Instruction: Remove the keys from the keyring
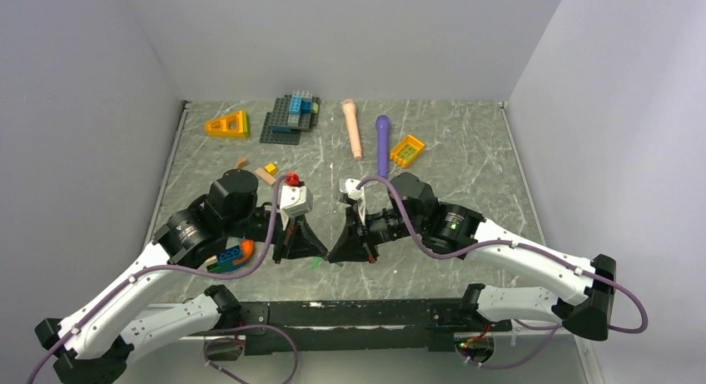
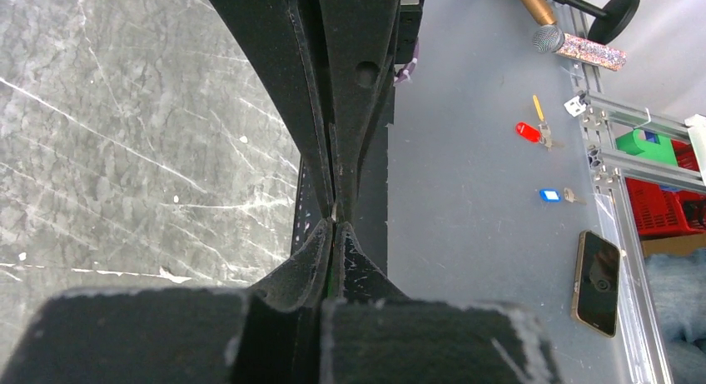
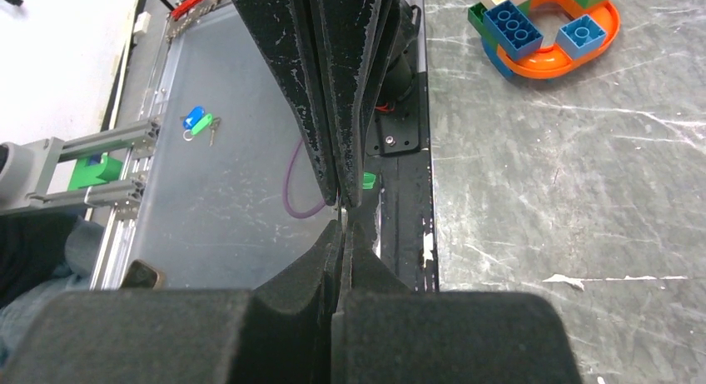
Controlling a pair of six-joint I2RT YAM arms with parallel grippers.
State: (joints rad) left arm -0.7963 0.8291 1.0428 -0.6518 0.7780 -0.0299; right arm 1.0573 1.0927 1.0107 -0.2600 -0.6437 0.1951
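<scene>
Keyring point(image 2: 334, 210): the left wrist view gives only a thin metal glint where the left gripper point(image 2: 335, 227), fingers pressed together, meets the other's tips. In the right wrist view the right gripper point(image 3: 342, 226) is equally closed, with a green tag point(image 3: 367, 181) just beside. From above, they meet tip to tip near the table's point(image 1: 466, 151) front edge. I can't tell which one pinches the ring.
</scene>
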